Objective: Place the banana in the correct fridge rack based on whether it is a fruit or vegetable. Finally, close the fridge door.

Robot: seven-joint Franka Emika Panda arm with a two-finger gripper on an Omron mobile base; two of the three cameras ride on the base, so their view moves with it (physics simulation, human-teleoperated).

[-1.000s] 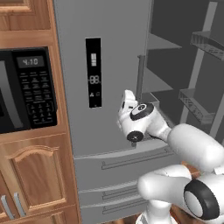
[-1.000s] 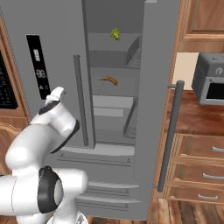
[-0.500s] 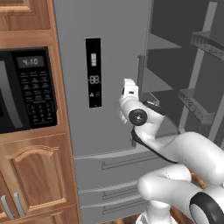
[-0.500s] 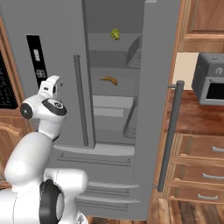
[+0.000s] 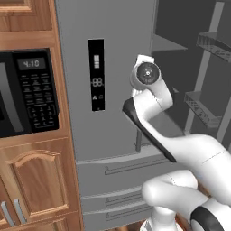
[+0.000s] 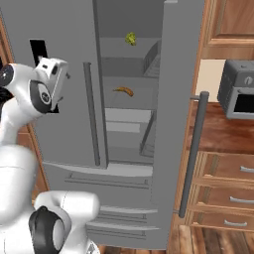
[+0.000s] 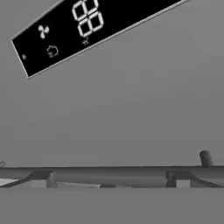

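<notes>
The banana (image 6: 124, 91) is small, curved and yellow, and lies on a middle shelf inside the open right half of the fridge. A lumpy green-yellow vegetable (image 6: 130, 38) sits on the shelf above it. My gripper (image 6: 65, 76) is raised in front of the fridge's closed left door (image 5: 117, 113), well to the left of the banana and apart from it. It faces the dark display panel (image 7: 87, 30) on that door. Its jaws stand open with nothing between them. The right fridge door (image 6: 181, 99) is swung wide open, its long handle (image 6: 192, 154) toward me.
A black microwave (image 5: 27, 90) is built into the wooden cabinets left of the fridge. Door racks (image 5: 205, 43) line the open door's inside. A small oven (image 6: 239, 96) stands on the wooden counter at the right, with drawers (image 6: 223, 193) below. Fridge drawers (image 5: 122, 167) lie under the doors.
The arm has swung up and to the left, turning the hand toward the closed left door. The banana and the vegetable lie where they were. The jaws have stayed open.
</notes>
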